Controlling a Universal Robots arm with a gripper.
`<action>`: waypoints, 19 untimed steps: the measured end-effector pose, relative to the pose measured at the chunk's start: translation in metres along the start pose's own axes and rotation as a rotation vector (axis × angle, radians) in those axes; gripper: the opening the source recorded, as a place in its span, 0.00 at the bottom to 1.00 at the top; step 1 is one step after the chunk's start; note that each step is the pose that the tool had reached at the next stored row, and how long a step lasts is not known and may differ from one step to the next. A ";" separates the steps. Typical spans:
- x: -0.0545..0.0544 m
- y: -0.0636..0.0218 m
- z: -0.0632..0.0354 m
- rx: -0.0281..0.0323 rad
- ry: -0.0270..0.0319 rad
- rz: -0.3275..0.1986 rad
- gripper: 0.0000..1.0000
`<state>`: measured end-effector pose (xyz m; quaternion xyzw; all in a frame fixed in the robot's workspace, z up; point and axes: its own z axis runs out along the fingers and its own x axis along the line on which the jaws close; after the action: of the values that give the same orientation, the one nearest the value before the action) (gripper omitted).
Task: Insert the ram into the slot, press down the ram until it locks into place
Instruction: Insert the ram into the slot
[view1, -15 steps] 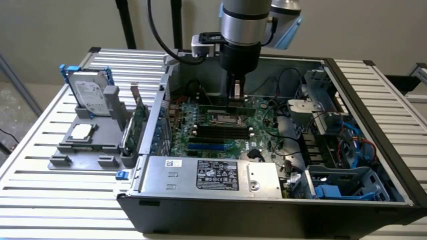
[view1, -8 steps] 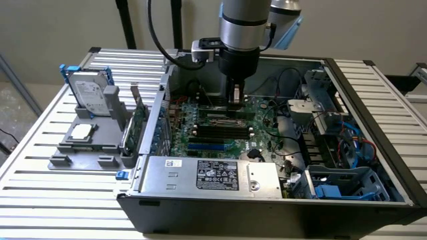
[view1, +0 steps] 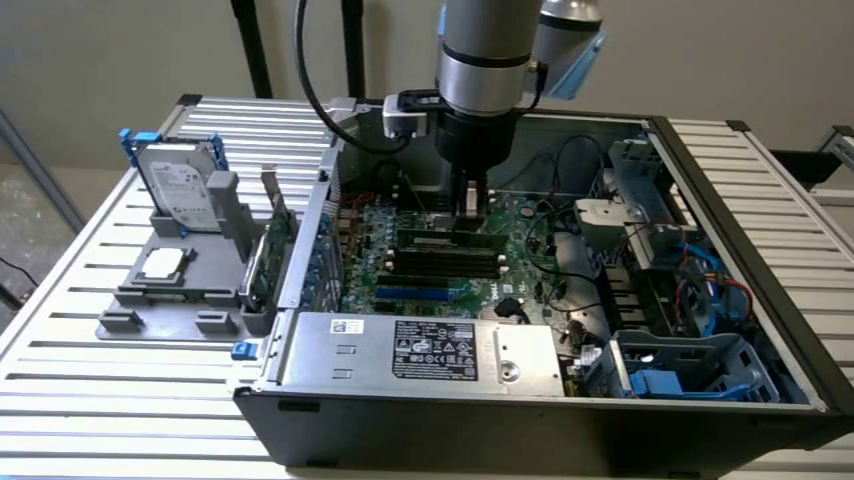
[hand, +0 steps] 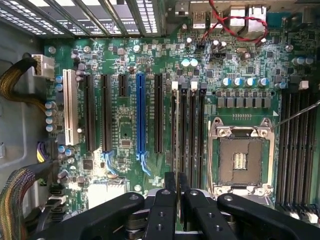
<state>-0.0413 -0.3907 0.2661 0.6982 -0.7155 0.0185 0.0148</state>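
Inside the case (view1: 400, 420), the hand (view1: 470, 212) is clamped on the ram (view1: 434, 238), which stands edge-up in the slot (hand: 174, 105). Uneven pressure could tilt it, leaving one latch unlocked or bending contacts.

In the exterior view the arm (view1: 487, 60) is cut off by the edge at 12 o'clock, the front of the case (view1: 534, 425) at 6 o'clock. The print on the label (view1: 435, 352) is too small to read. The gripper (view1: 470, 212), closed on the ram (view1: 430, 238), covers its 3 o'clock end.
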 end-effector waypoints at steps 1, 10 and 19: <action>0.000 0.0000 0.0019 0.0001 0.0017 0.000 0.13; -0.003 0.0005 0.0175 0.0005 0.0217 0.000 0.13; -0.009 0.0008 0.0242 0.0008 0.0323 0.000 0.13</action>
<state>-0.0418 -0.3831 0.2415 0.6979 -0.7151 0.0301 0.0261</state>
